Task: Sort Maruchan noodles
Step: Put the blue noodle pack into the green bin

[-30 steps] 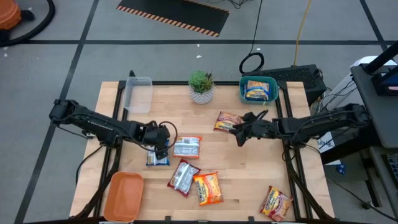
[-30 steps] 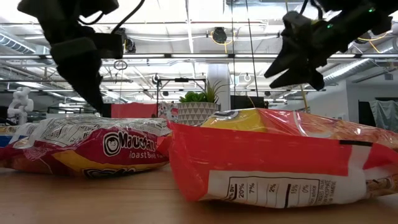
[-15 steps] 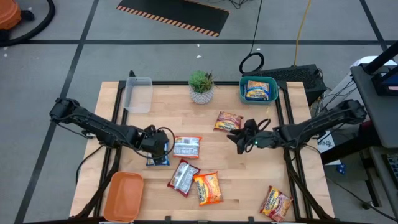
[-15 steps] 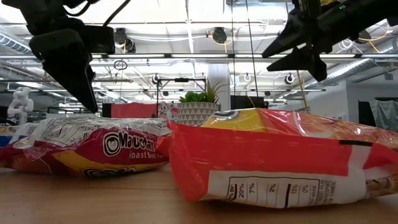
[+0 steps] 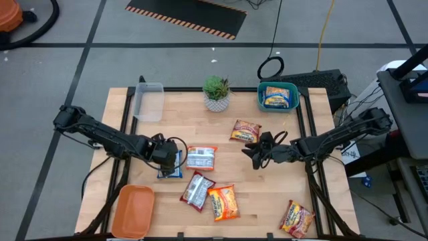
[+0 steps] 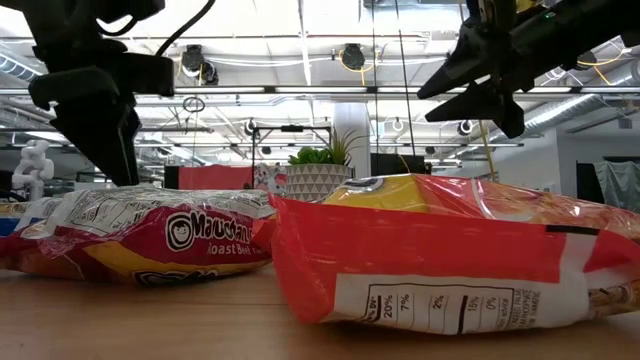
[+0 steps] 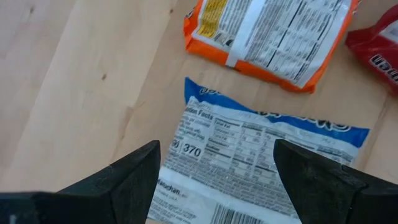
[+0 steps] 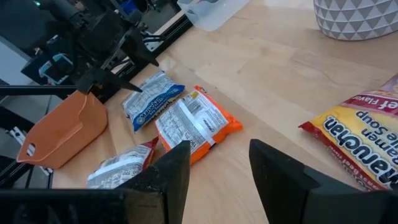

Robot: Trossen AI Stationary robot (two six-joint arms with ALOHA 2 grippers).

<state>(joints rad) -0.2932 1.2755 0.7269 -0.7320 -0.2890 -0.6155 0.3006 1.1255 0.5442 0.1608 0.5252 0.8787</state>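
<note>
Several Maruchan packets lie flat on the wooden table. A blue-white packet (image 5: pixel 171 170) (image 7: pixel 267 165) lies under my left gripper (image 5: pixel 166 158) (image 7: pixel 214 180), which is open and hovers over it, one finger on each side, not touching. Beside it lies an orange-white packet (image 5: pixel 201 158) (image 7: pixel 273 37). A red-silver packet (image 5: pixel 197 190) and an orange-yellow one (image 5: pixel 224 202) lie nearer the near edge. My right gripper (image 5: pixel 251 148) (image 8: pixel 217 168) is open in the air at mid-table, next to a red-yellow packet (image 5: pixel 246 130) (image 8: pixel 357 134).
A teal tray (image 5: pixel 261 102) at the far right holds one packet. A clear tray (image 5: pixel 149 100) stands far left, an orange tray (image 5: pixel 132 211) near left, and a potted plant (image 5: pixel 217 92) at the far middle. Another packet (image 5: pixel 297 217) lies at the near right corner.
My left gripper has drifted a little toward the table's left, staying over the blue-white packet. My right gripper has moved toward the near edge. No packet has moved.
</note>
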